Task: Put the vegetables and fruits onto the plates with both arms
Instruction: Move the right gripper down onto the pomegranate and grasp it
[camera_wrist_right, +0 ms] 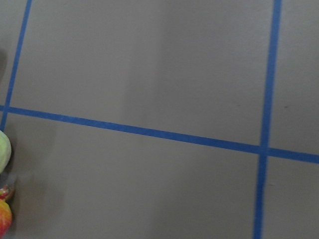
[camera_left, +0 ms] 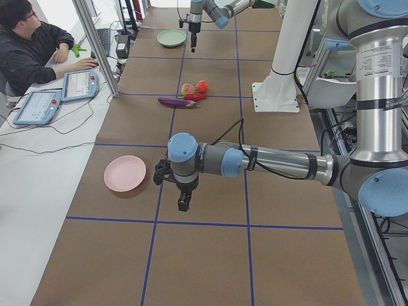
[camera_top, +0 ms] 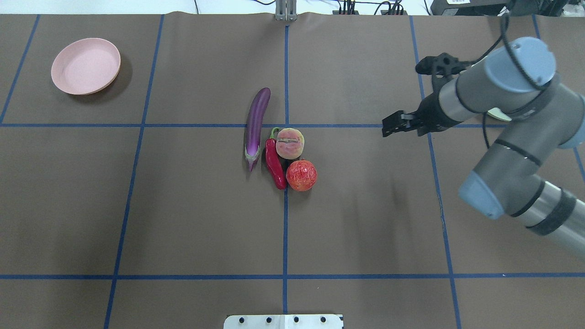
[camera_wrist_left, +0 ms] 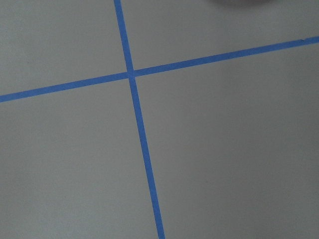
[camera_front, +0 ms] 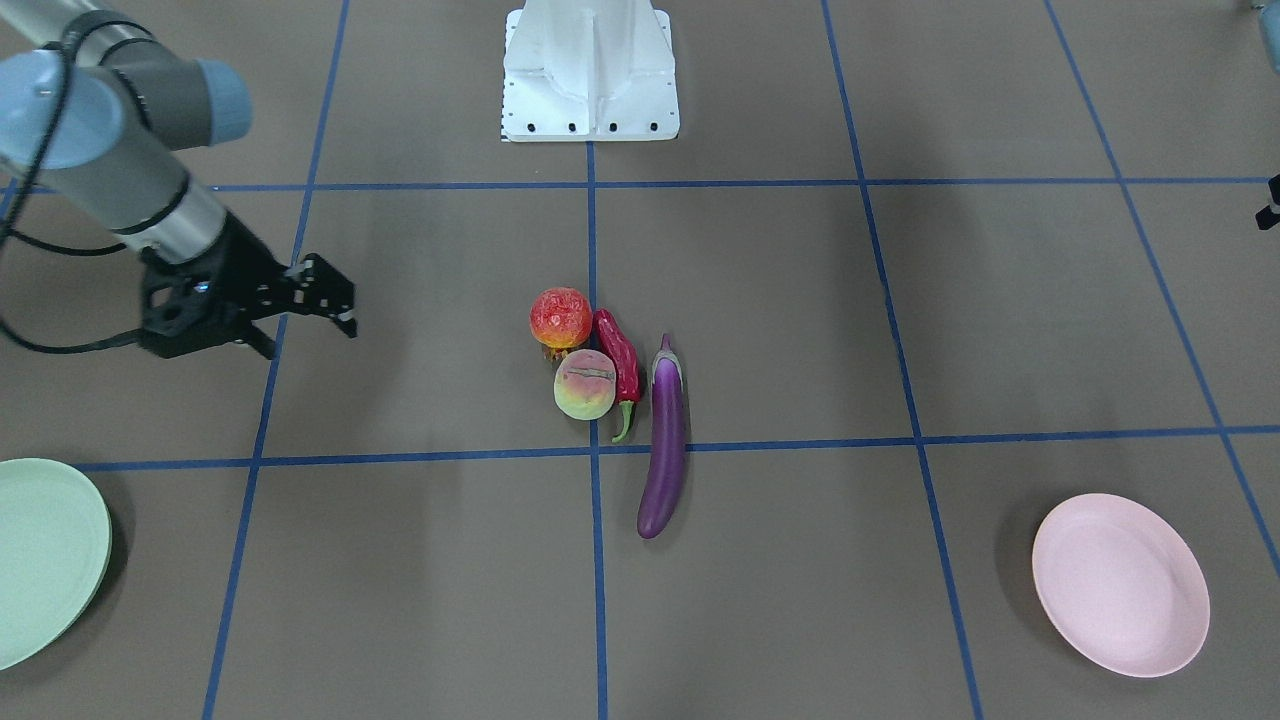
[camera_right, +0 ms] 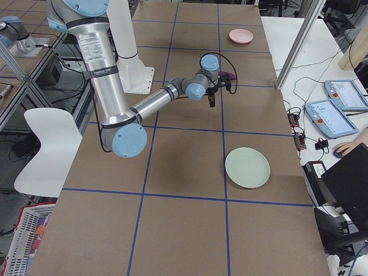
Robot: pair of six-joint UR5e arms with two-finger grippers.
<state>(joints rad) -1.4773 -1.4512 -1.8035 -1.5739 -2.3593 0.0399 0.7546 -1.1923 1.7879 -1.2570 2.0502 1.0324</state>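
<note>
Table (camera_front: 900, 300): brown, gridded with blue tape; all four pieces of produce sit bunched at its middle, both plates out at the far corners
Right arm (camera_top: 516, 137): mine, reaching in low over the table; its gripper (camera_front: 310, 338) hangs with jaws that look parted and nothing between them, well apart from the bunch
Left arm (camera_left: 280, 162): stretched along the table near the pink plate; I cannot tell whether its gripper (camera_left: 183, 194) is open or closed
Mint plate (camera_front: 40, 560): bare, on my right side
Pink plate (camera_front: 1120, 585): bare, on my left side
Eggplant (camera_front: 666, 440): the left flank of the bunch, long axis pointing straight away from my base, cap end nearest me; I judge it the left arm's piece, not held by either gripper
Pomegranate (camera_front: 560, 317): right flank, closest to my base, touching the peach
Peach (camera_front: 584, 385): just beyond the pomegranate, likewise facing my right gripper, which lies off to their right
Chili (camera_front: 620, 362): wedged between the fruits and the eggplant, parallel to the eggplant, green stem pointing away from me
</note>
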